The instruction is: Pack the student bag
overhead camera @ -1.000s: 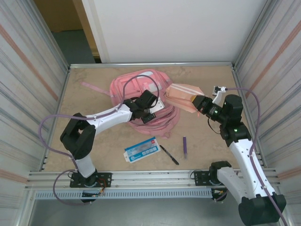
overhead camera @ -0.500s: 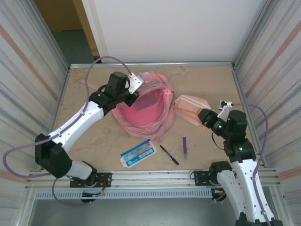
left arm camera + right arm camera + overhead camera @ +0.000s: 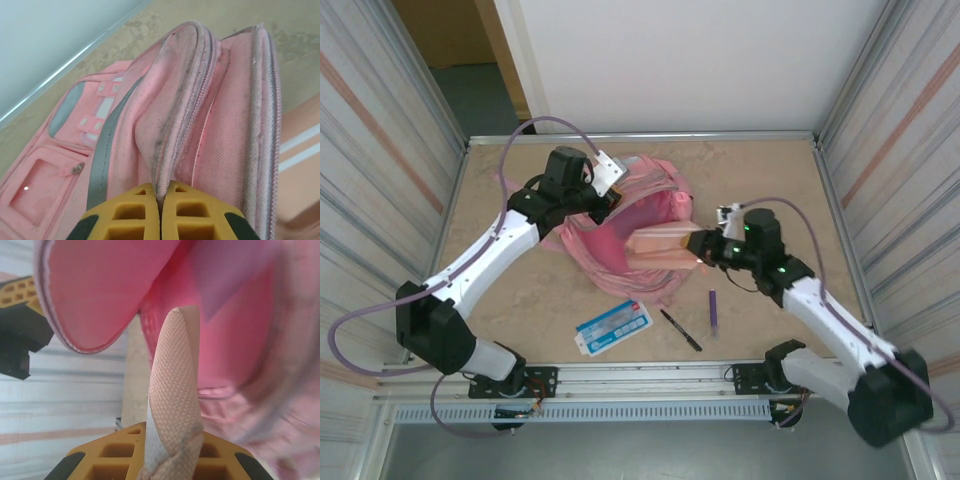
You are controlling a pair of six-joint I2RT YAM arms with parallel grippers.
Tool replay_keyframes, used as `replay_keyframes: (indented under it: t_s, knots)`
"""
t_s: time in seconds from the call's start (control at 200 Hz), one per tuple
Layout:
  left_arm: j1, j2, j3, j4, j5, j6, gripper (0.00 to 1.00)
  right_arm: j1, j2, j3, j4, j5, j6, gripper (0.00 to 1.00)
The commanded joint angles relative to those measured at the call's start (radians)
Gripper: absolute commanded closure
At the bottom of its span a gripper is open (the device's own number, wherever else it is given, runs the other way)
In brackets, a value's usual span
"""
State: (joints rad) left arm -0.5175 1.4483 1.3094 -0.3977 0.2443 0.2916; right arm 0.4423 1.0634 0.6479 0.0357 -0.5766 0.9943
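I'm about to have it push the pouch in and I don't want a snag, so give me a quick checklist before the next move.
1. The left gripper pinches the student bag rim: ok.
2. Bag mouth held open: ok.
3. The right gripper clamps the peach pouch: ok.
4. Pouch aimed into the opening: ok.
5. Pouch fully inside: not ok, part is outside.
6. Free room deeper inside: cannot tell.

We find the bag [image 3: 285,390] blurred along the right wrist view's right side; print on the packet [image 3: 616,325] is too small to read.
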Motion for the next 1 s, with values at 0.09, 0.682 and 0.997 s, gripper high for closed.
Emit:
replay_keyframes:
  t_s: [0.09, 0.682, 0.997]
  knots:
    - [0.032, -0.022, 0.031, 0.17, 0.21, -0.045, 1.0, 0.088, 0.375, 0.113, 0.484, 0.012, 0.158, 1.0]
    - [0.088, -0.026, 0.001, 0.211, 0.342, -0.081, 1.0, 0.02, 0.832, 0.523, 0.052, 0.292, -0.149, 0.51]
    - [0.12, -0.021, -0.035, 0.246, 0.353, -0.113, 1.0, 0.037, 0.673, 0.564, -0.287, 0.413, -0.422, 0.43]
